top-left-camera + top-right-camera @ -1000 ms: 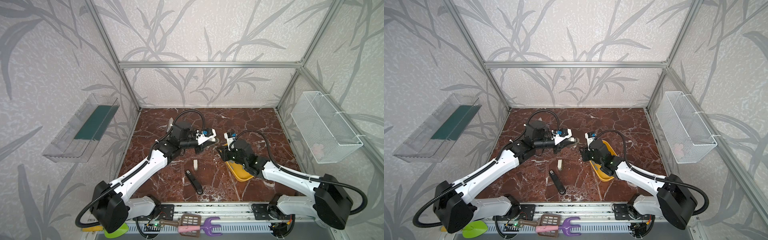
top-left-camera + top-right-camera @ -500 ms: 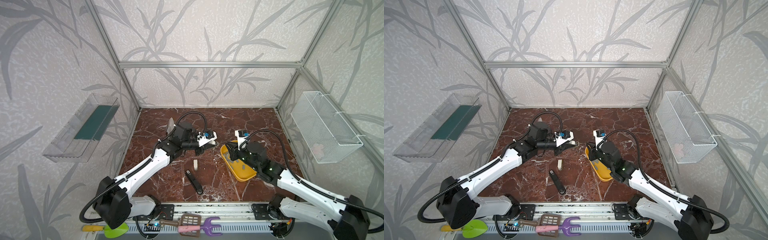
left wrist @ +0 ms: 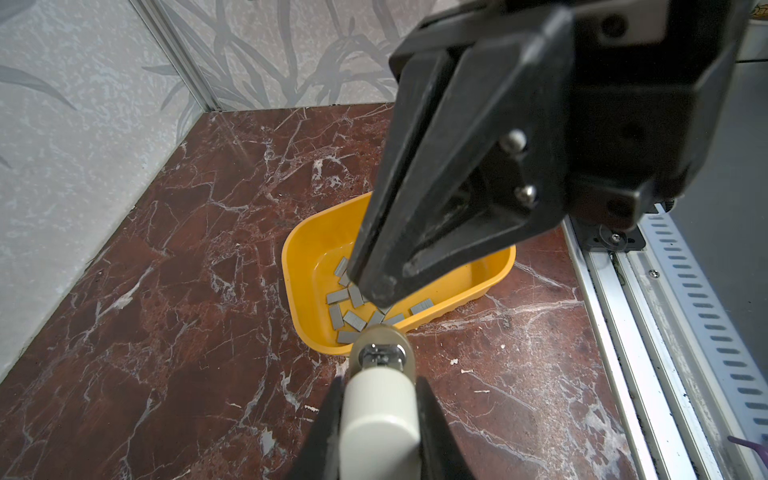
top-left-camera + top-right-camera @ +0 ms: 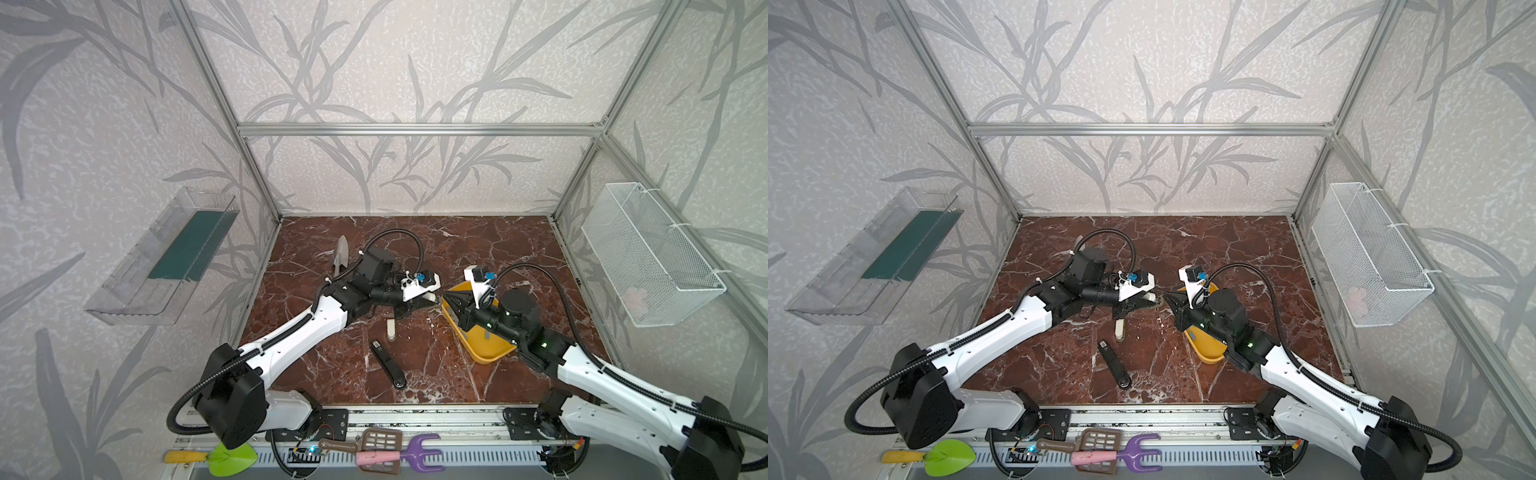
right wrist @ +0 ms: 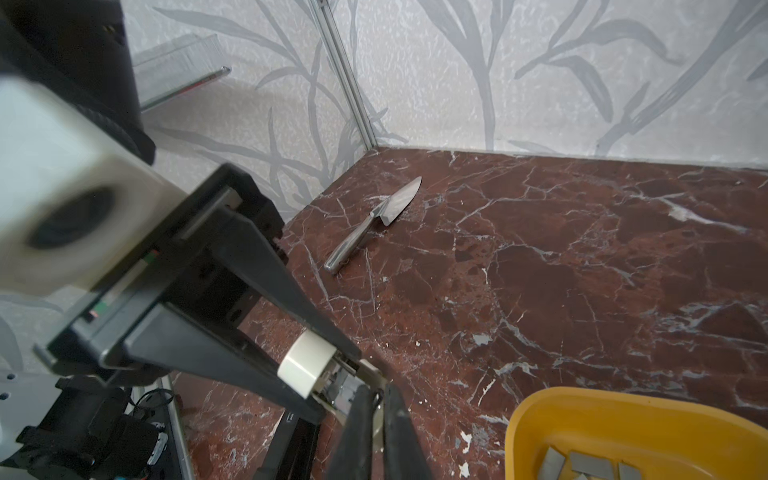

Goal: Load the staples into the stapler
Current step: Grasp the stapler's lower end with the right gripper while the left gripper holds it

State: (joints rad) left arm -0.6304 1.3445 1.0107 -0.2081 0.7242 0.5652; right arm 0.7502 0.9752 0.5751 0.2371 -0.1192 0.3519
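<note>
Since a second ago the right arm has lifted its forearm off the yellow tray (image 4: 487,354), so more of the tray shows. Its jaws have also drawn together. The left arm has come down a little.

We find the staples (image 3: 354,320) lying loose and at odd angles in the tray's end nearest the left arm. We count about eleven in the left wrist view, and more may be hidden behind the right gripper (image 3: 374,289). That gripper hangs over them with its jaws pressed together, its tips right at the end of the cream stapler (image 3: 380,432). Whether it nips that end we cannot tell. The staples sit well below its tips and a little back of them, so we judge the right arm the nearer one for a pick. It would first have to part its jaws.

A black object lies on the marble floor (image 4: 457,249), well apart from the tray and between the two arms, on the front-rail side of both grippers. Its long axis runs from near the cream block (image 4: 390,328) toward the rail, with the rounded end nearest the rail. It lies slightly nearer the left gripper (image 3: 379,384), but that one is clamped on the stapler.

We count one tray, one stapler, one black object, one cream block and one grey trowel (image 4: 340,255) at the back.
</note>
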